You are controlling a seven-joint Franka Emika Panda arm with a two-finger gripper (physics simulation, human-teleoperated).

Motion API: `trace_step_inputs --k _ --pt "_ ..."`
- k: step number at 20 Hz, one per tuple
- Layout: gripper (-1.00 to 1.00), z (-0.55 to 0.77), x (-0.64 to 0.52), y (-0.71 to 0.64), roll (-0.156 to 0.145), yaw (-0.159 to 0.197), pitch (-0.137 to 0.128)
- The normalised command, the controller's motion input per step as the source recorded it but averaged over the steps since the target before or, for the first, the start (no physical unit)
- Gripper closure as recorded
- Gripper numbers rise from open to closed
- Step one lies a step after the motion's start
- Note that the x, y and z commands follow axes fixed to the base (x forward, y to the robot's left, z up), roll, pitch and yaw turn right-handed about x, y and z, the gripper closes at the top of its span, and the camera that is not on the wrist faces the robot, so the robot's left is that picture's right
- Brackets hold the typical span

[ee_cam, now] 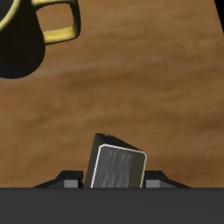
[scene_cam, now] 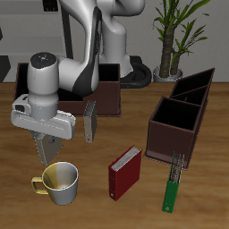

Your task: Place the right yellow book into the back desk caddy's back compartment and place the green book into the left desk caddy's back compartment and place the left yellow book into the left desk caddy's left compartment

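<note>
A simulated office-like room: wooden table (scene_cam: 210, 192), 2 desk caddies, books, a mug (scene_cam: 57, 182), potted plant (scene_cam: 179, 31).

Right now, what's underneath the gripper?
A yellow book gripped between the jaws, wooden table below, and a mug off to one side. The book hides the table directly beneath it.

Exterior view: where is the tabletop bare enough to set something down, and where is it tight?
Bare wood lies between the red book and the caddy farther back, and behind the red book. It is tight near the front edge: the mug sits in front of the gripper, and the green book lies against the caddy's front.
</note>
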Motion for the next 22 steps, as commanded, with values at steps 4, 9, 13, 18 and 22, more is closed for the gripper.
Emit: trace_step_inputs --k 4,9,13,18,22 --pt "1.0 0.07 0.04 0.23 0.035 0.065 0.017" --pt "1.0 0.29 0.16 0.01 0.012 -0.021 0.041" --pt "1.0 0.74 -0.07 0.17 0.014 0.099 -0.036" --pt "1.0 0.91 -0.22 0.19 0.002 0.21 -0.109" --pt "1.0 0.79 -0.37 -0.01 0.026 0.099 -0.107"
